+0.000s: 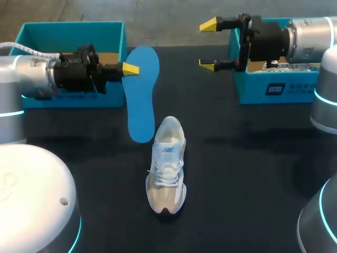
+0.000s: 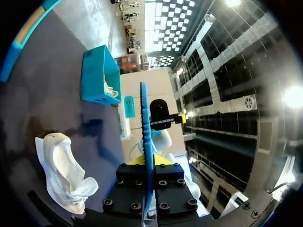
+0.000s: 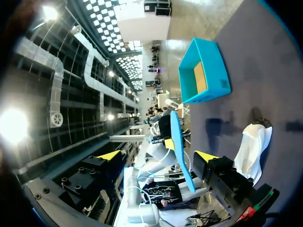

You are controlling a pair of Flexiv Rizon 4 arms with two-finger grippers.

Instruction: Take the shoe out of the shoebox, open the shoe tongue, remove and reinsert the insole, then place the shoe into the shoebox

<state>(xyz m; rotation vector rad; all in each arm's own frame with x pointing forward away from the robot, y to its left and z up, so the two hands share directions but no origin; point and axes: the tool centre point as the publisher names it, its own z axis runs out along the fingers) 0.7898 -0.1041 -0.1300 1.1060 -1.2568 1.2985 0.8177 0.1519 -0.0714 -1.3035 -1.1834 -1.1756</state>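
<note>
Left jaws pinch the light, bendy insole (image 1: 141, 100) by its edge, so it'll likely flop, while right jaws gape wide, empty.

You are working on a black tabletop (image 1: 237, 174), matte and dark, with soft shadows lying across its middle. Along its far edge, toward the right, stands a second teal box (image 1: 297, 94). It is open at the top and sits flat, with a dark label on the wall that faces the near edge. Inside it lies a pale thing (image 1: 287, 67), white and grey. The head view gives you little of it. The left wrist view shows that pale thing (image 2: 110, 90) bunched against the box's wall, possibly another shoe with its laces. This box stands well apart from the tabletop's middle.
</note>
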